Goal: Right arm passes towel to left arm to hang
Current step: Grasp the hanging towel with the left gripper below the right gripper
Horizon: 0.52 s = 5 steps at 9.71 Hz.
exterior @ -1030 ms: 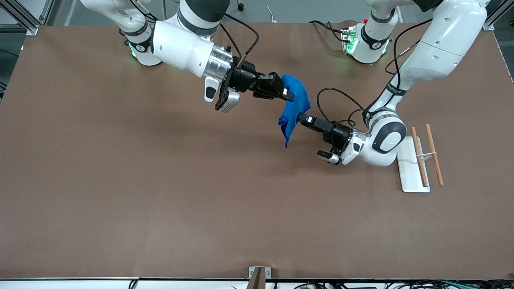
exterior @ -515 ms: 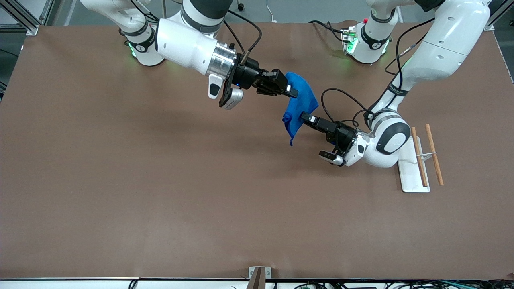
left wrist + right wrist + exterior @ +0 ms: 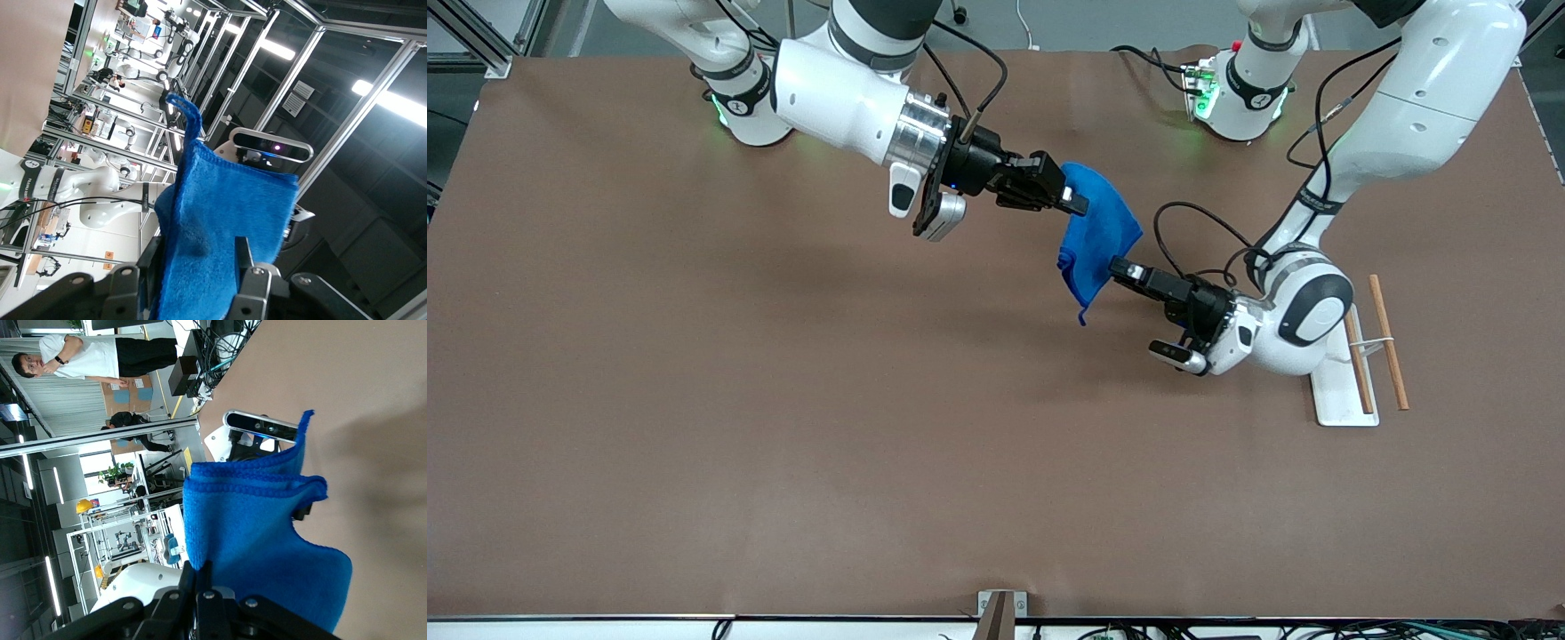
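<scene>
The right arm's gripper (image 3: 1079,204) is shut on the upper edge of the blue towel (image 3: 1100,233) and holds it hanging above the table's middle. In the right wrist view the towel (image 3: 253,527) is pinched between the closed gripper (image 3: 199,579). The left arm's gripper (image 3: 1118,265) is at the towel's lower edge, on the side toward the left arm's end. In the left wrist view the towel (image 3: 220,220) fills the gap of the left gripper (image 3: 195,270), and its fingers (image 3: 244,257) stand wide apart on either side. The corner loop (image 3: 187,113) sticks out.
A white rack base (image 3: 1334,378) with two wooden rods (image 3: 1389,342) lies on the brown table (image 3: 783,400) toward the left arm's end, just past the left arm's wrist. Cables loop over the left forearm.
The left gripper has drawn back a little toward the rack, still at the towel's lower edge. The right gripper edged toward the left arm's end early on, and the hanging towel has swung that way.
</scene>
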### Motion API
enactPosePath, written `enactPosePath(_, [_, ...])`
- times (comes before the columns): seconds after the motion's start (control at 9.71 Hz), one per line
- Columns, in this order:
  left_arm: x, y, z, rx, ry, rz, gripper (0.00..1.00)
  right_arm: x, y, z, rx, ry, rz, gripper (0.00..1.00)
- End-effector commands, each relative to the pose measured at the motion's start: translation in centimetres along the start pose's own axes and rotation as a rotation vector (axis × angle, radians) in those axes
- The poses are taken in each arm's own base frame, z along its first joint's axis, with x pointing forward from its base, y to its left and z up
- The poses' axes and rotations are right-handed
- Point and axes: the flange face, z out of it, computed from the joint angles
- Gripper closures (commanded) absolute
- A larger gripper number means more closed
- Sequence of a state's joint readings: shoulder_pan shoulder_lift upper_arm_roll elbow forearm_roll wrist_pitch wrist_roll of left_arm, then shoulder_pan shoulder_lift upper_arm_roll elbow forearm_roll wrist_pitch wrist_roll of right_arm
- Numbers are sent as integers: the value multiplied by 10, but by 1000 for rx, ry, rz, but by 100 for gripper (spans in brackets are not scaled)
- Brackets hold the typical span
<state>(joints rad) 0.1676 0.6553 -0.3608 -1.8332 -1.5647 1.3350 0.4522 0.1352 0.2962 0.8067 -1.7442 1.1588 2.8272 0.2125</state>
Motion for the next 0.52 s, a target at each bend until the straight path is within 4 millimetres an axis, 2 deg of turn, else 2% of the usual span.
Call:
enactPosePath(0.0, [-2, -5, -4, -2, 6, -19, 50, -1, -5, 1, 23, 1, 24, 100])
enactPosePath(0.41, [-4, 3, -12, -15, 2, -11, 51, -2, -4, 2, 22, -1, 24, 100])
